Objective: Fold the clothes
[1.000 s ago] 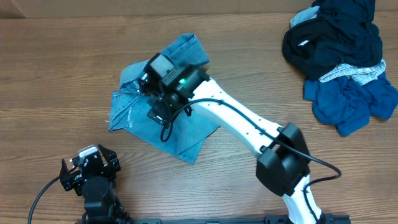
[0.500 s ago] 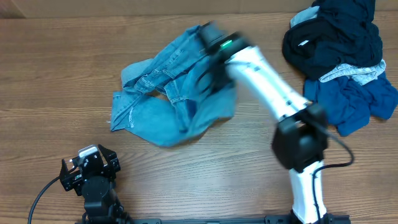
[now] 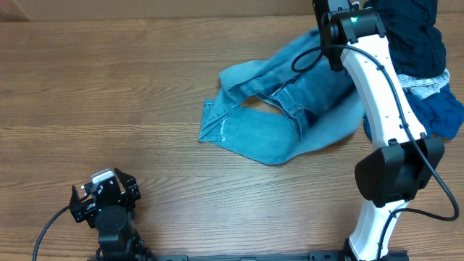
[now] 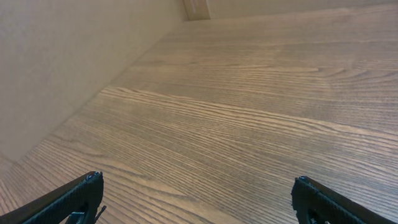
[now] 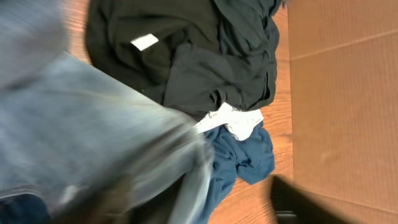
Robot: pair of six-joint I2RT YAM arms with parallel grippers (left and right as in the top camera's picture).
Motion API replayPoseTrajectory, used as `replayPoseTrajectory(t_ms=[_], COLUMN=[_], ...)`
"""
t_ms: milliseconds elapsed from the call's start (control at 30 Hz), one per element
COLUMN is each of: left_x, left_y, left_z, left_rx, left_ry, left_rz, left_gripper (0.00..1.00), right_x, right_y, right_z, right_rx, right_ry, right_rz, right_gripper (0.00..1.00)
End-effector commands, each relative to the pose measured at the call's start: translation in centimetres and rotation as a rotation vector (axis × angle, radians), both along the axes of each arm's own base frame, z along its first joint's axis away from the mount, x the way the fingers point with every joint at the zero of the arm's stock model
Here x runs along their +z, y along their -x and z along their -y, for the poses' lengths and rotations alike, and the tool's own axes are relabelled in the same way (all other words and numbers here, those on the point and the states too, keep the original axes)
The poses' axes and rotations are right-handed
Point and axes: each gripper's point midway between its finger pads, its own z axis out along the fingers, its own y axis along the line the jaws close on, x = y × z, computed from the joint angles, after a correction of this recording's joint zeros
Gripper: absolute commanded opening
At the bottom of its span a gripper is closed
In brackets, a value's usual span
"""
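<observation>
Overhead: the right gripper (image 3: 328,22) sits at the far edge of the table (image 3: 109,87), above the upper end of the light blue jeans (image 3: 283,116). The jeans trail away from its jaws in a loose, creased sprawl, waistband and pocket seams showing, one frayed hem farthest from them. From above I cannot tell whether these jaws stand apart or are clamped on the denim. Just beside the gripper, on its outer side, lies the black garment (image 3: 413,29), with a pale cloth (image 3: 424,83) and a dark blue piece (image 3: 442,116) below it. The left gripper (image 3: 101,192) is at the near edge, well apart from all the clothes, with nothing between its jaws.

Left wrist: the left gripper's two dark fingertips (image 4: 81,196) show at the bottom corners, spread wide. Only bare wood grain lies between and ahead of them, and a beige wall (image 4: 62,62) rises to one side.

Right wrist: blurred denim fills the frame on one side, very close to the camera. Ahead of the jaws lies the black garment, bearing a white tag (image 5: 144,42). The pale cloth and the dark blue piece lie nearer, beside the denim. One dark finger (image 5: 292,199) shows at the bottom, next to a brown board (image 5: 342,93). The blur hides the other, so the grip cannot be told here either.
</observation>
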Motion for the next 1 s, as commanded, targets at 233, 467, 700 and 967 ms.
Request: replayPoseTrajectory(t_ms=[233, 467, 700, 967], left_x=[-0.1, -0.1, -0.1, -0.1], left_y=[0.0, 0.0, 0.0, 0.0], left_z=[0.1, 0.1, 0.1, 0.1], left_rx=[-0.005, -0.005, -0.005, -0.005], left_ry=[0.008, 0.008, 0.008, 0.008], left_rz=[-0.001, -0.001, -0.001, -0.001], left_gripper=[1.0, 1.0, 1.0, 1.0], right_x=[3.5, -4.4, -10.1, -13.5], right_y=[3.5, 8.8, 8.5, 5.5], right_z=[-16.7, -21.5, -22.5, -23.4], right_rx=[0.452, 0.432, 0.214, 0.355], right_ry=[-0.546, -0.609, -0.688, -0.519], right_rz=[0.003, -0.276, -0.214, -0.113], right_gripper=[1.0, 1.0, 1.0, 1.0])
